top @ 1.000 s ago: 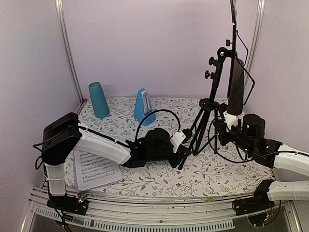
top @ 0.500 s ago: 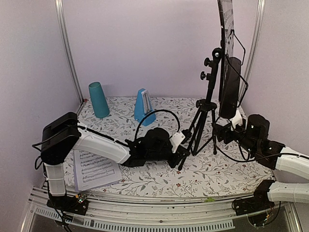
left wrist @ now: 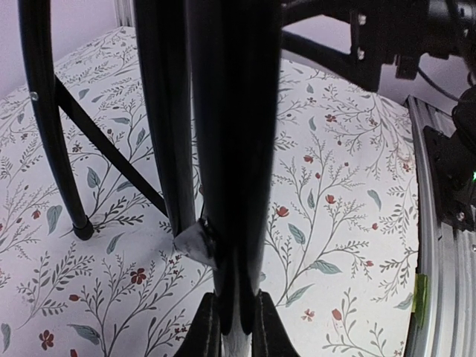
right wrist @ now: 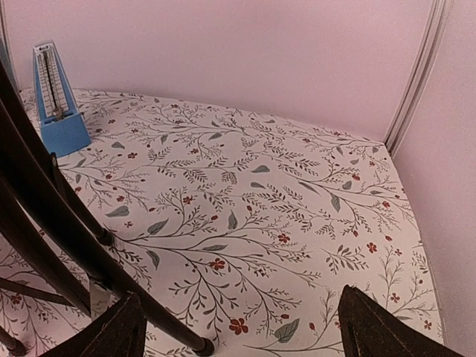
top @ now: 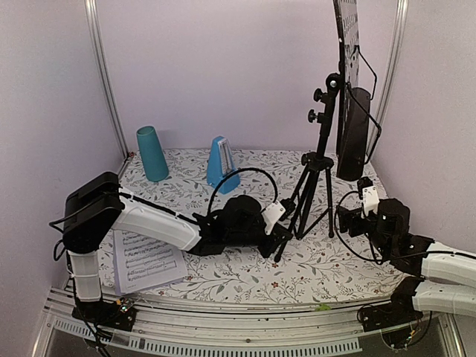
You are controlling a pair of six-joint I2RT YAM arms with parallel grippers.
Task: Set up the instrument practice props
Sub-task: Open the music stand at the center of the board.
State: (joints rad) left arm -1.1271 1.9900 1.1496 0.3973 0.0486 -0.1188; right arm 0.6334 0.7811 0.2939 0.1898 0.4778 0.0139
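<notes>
On the floral table [top: 335,271] a sheet-music page [top: 149,262], white as far as I can tell, lies nearest. The left gripper [left wrist: 232,327] is clamped on a leg of the upright music stand [top: 321,160]. Beside the stand, the right gripper [right wrist: 242,312] gapes wide and empty. The blue metronome [top: 222,165] stands near the back wall.

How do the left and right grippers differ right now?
Left gripper is shut on a leg of the music stand; right gripper is open, holding nothing. Left gripper lies low at the tripod's foot; right gripper sits beside the stand, on its right. Both are close to the stand.
</notes>
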